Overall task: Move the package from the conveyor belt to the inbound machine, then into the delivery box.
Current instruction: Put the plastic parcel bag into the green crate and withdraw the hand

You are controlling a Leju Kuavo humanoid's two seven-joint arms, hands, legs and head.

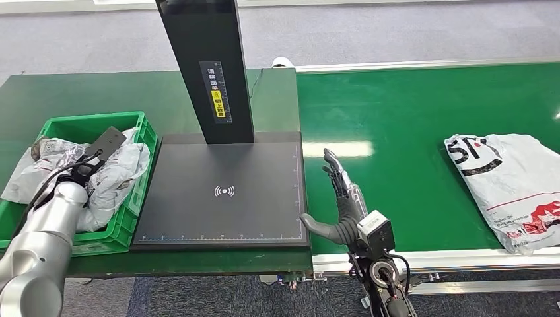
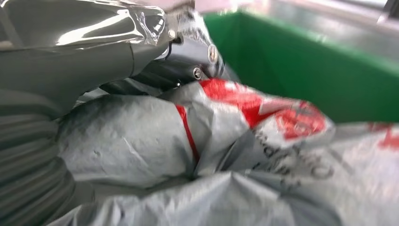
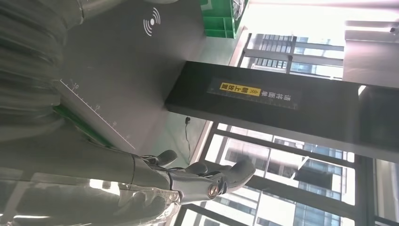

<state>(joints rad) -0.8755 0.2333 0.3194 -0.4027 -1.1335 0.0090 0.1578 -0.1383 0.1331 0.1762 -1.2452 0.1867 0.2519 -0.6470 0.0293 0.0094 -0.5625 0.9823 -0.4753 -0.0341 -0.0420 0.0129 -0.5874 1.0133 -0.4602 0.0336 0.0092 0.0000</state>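
Your left hand [image 1: 82, 173] sits at nine o'clock in the head view, down in the green plastic delivery crate [image 1: 135, 198], among crumpled grey poly mailers [image 1: 115, 178] already lying there. The left wrist view shows the fingers [image 2: 188, 66] pressed against wrinkled grey film with red print; you cannot tell whether they pinch it or merely rest on it. Judging by that, a drop-off into the crate is just finishing.

Your right hand [image 1: 340, 198] stands upright at five o'clock, at the seam between the matte black scanner pad [image 1: 224, 218] and the green conveyor belt [image 1: 409, 132], fingers straight and spread, holding nothing.

The next white poly package with black and red print [image 1: 512, 188] lies flat on the belt at three o'clock, well apart from that hand.

Next move, likely: reach the right hand toward three o'clock. The bag looks thin, slack and slippery, so expect to bunch the film, not clamp a firm edge.

The scanner's black column [image 1: 205, 66] rises at twelve o'clock.
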